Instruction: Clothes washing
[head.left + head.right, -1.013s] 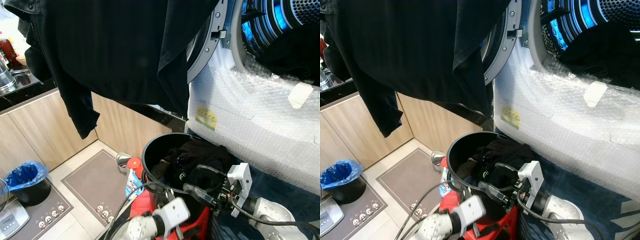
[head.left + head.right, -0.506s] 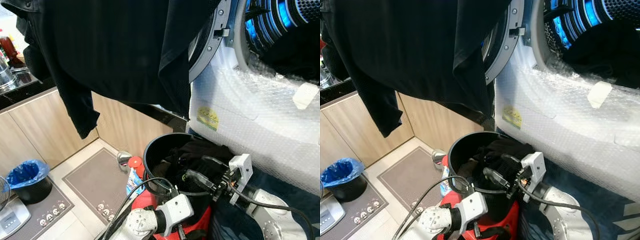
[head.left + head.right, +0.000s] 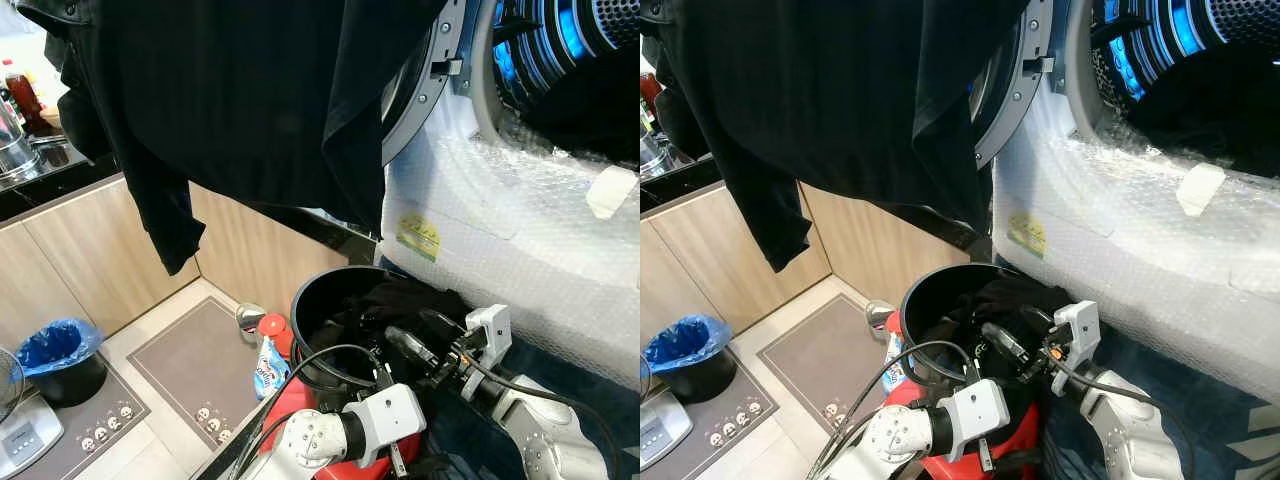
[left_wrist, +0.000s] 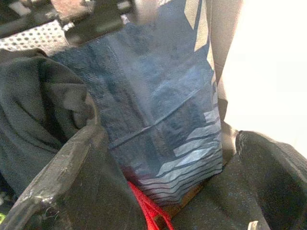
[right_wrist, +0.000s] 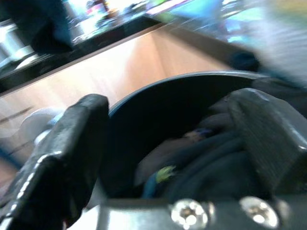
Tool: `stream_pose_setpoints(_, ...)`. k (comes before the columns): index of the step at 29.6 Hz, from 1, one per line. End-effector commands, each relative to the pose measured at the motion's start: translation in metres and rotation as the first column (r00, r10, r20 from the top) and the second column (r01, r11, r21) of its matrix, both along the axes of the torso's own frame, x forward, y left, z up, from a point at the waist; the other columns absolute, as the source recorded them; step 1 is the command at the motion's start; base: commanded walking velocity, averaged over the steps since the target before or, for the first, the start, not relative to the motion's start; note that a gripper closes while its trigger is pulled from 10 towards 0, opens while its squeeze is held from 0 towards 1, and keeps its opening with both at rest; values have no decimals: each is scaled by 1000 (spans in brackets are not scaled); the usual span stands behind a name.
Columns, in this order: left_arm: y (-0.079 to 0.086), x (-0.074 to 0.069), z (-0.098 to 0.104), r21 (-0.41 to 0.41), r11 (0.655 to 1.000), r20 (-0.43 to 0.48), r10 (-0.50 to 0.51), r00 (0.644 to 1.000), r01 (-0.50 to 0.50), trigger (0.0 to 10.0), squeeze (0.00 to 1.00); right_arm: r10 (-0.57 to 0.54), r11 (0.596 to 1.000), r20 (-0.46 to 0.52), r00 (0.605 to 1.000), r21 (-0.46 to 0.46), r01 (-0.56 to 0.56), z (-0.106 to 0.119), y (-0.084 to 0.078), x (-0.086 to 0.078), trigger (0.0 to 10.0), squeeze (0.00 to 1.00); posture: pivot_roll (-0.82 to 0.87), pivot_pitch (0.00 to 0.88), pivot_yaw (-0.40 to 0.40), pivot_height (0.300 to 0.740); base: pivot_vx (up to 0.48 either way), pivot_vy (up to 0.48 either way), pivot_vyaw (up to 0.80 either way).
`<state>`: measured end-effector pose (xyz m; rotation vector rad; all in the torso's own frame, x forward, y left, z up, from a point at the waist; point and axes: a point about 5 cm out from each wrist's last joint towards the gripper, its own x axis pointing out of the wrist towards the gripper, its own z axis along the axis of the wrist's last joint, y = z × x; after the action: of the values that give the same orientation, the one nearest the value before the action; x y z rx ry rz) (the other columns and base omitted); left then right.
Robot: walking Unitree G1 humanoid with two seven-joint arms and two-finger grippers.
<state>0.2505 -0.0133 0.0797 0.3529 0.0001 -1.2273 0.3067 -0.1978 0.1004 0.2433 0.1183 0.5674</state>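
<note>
1. The right gripper (image 3: 400,342) reaches over the rim of the black bucket (image 3: 312,300), its two black fingers (image 5: 72,143) spread wide with nothing between them, aimed at the dark clothes (image 3: 400,300) heaped inside.

2. The left gripper (image 4: 163,158) sits lower, beside the bucket's red base, its fingers also apart and empty; past them lie dark cloth and a blue patterned fabric (image 4: 163,110).

3. Step in hand, by judgement: fetching the next garment from the bucket for loading. The next move calls for the right gripper to dip into the heap, close on a fold of cloth and lift it clear of the rim toward the drum.

4. The clothes lie crumpled in the bucket's right half, spilling against the rim nearest the washing machine (image 3: 520,210); bunched as they are, no clear long axis can be made out.

5. The bucket stands upright, mouth upward, just beside the machine's bubble-wrapped front. The drum (image 3: 560,40) is lit blue, its door (image 3: 425,90) swung open, with dark laundry already inside.

6. A black garment (image 3: 230,100) hangs across the top of the scene, its visible part wider than tall, a sleeve dangling toward the floor.
</note>
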Motion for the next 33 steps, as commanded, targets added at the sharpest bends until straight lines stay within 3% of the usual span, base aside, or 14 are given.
stream_pose_setpoints(1, 5, 3, 6, -12, 1000, 15, 23, 1000, -22, 10000, 0, -92, 996, 15, 996, 8, 92, 4, -12, 5, 10000, 0, -128, 0, 91, 740, 0, 0, 0)
stream_pose_setpoints(2, 9, 5, 10, -22, 998, 28, 54, 998, -53, 10000, 0, -159, 987, 12, 987, 25, 159, 5, -23, 8, 10000, 0, -127, 1, 94, 740, 0, 0, 0)
stream_pose_setpoints(3, 9, 5, 10, -22, 998, 28, 54, 998, -53, 10000, 0, -159, 987, 12, 987, 25, 159, 5, -23, 8, 10000, 0, -127, 1, 94, 740, 0, 0, 0)
stream_pose_setpoints(5, 20, 11, 20, -51, 987, 101, 158, 982, -153, 10000, 0, -226, 974, 5, 974, 12, 225, 3, -36, 9, 10000, 0, -124, 12, 102, 740, 0, 0, 0)
stream_pose_setpoints(11, 43, 13, 34, -116, 941, 127, 333, 934, -319, 10000, 0, -289, 957, -7, 957, -8, 289, -1, -47, 10, 10000, 0, -113, 26, 104, 740, 0, 0, 0)
stream_pose_setpoints(13, 46, 12, 36, -117, 936, 136, 347, 928, -333, 10000, 0, -296, 955, -4, 955, -8, 296, -2, -47, 11, 10000, 0, -112, 30, 103, 740, 0, 0, 0)
stream_pose_setpoints(16, 64, 9, 45, -196, 879, 112, 460, 881, -435, 10000, 0, -285, 958, 3, 958, -20, 285, -1, -46, 13, 10000, 0, -109, 33, 98, 740, 0, 0, 0)
stream_pose_setpoints(19, 74, 3, 44, -218, 869, 76, 469, 880, -444, 10000, 0, -278, 960, 10, 961, -38, 278, -1, -46, 14, 10000, 0, -104, 35, 87, 740, 0, 0, 0)
stream_pose_setpoints(20, 82, -3, 41, -221, 870, 24, 456, 890, -440, 10000, 0, -267, 962, 17, 964, -61, 267, -1, -44, 14, 10000, 0, -104, 35, 87, 740, 0, 0, 0)
stream_pose_setpoints(22, 87, -10, 41, -230, 880, 8, 429, 903, -415, 10000, 0, -258, 963, 22, 966, -76, 259, -1, -44, 15, 10000, 0, -101, 36, 80, 740, 0, 0, 0)
stream_pose_setpoints(26, 98, -26, 45, -241, 892, -1, 394, 919, -383, 10000, 0, -240, 966, 29, 970, -95, 241, -1, -43, 15, 10000, 0, -91, 40, 68, 740, 0, 0, 0)
stream_pose_setpoints(31, 115, -37, 43, -231, 887, -27, 405, 914, -400, 10000, 0, -229, 964, 47, 972, -125, 233, 2, -44, 17, 10000, 0, -75, 46, 56, 740, 0, 0, 0)
stream_pose_setpoints(33, 122, -46, 45, -212, 903, 9, 385, 923, -375, 10000, 0, -209, 966, 55, 976, -143, 215, 2, -43, 17, 10000, 0, -71, 45, 54, 740, 0, 0, 0)
